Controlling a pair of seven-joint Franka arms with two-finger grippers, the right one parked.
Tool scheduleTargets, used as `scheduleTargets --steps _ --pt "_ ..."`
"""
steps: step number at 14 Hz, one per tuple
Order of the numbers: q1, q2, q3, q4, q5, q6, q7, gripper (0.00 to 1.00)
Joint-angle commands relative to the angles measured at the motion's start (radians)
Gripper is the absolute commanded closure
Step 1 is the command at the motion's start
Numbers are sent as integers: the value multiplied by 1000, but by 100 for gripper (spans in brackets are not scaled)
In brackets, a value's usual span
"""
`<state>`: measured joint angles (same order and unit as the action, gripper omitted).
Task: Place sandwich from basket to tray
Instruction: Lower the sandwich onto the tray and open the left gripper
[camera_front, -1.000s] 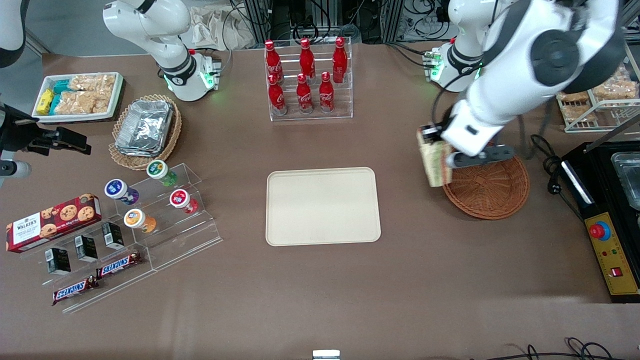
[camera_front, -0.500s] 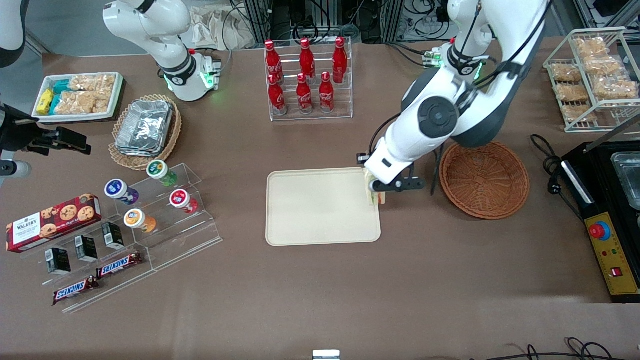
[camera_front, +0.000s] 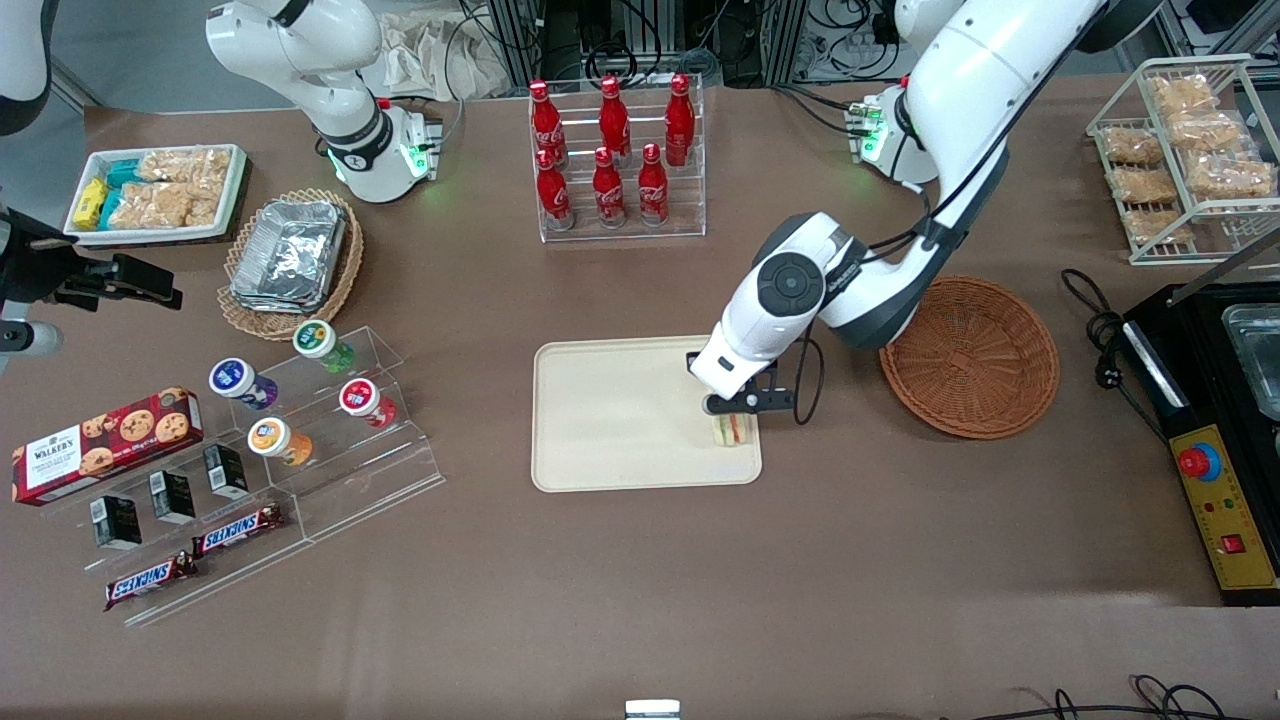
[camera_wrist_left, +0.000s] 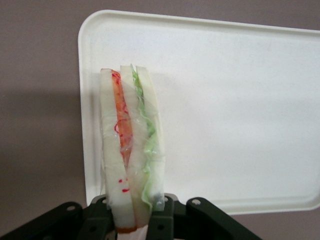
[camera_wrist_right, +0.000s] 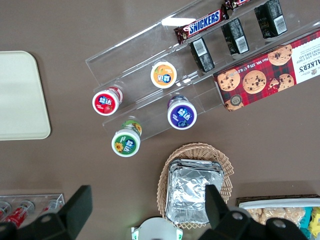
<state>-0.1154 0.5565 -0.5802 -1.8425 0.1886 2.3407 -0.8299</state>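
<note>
My left gripper (camera_front: 733, 410) is shut on the sandwich (camera_front: 732, 429), a wrapped wedge with pale bread and red, orange and green filling. It hangs low over the cream-beige tray (camera_front: 620, 410), at the tray's end nearest the basket. In the left wrist view the sandwich (camera_wrist_left: 129, 160) stands on edge between my fingers (camera_wrist_left: 170, 212), with the tray (camera_wrist_left: 230, 100) under it. Whether the sandwich touches the tray I cannot tell. The reddish-brown wicker basket (camera_front: 968, 356) stands empty beside the tray, toward the working arm's end of the table.
A rack of red cola bottles (camera_front: 612, 150) stands farther from the camera than the tray. A clear stepped stand with cups (camera_front: 300, 400), snack bars and a cookie box (camera_front: 105, 444) lies toward the parked arm's end. A black control box (camera_front: 1215, 430) sits beside the basket.
My gripper has carried the sandwich from above the basket's rim across to the tray, then lower and nearer the camera over the tray's end.
</note>
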Motion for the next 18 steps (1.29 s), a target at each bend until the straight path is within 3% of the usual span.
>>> scheduleTargets --steps 1,3,4,5,6,12,18 --pt "-7 46 2 16 64 31 -35 100" --pt "-7 65 3 16 84 37 -37 100" --pt "-7 65 3 16 89 39 -37 94" --pt "-7 65 5 17 107 39 -37 59" --pt "-7 65 5 17 114 39 -43 1" --pt "3 7 5 78 115 -18 -183 0" --pt "55 -111 3 285 101 -415 -161 0"
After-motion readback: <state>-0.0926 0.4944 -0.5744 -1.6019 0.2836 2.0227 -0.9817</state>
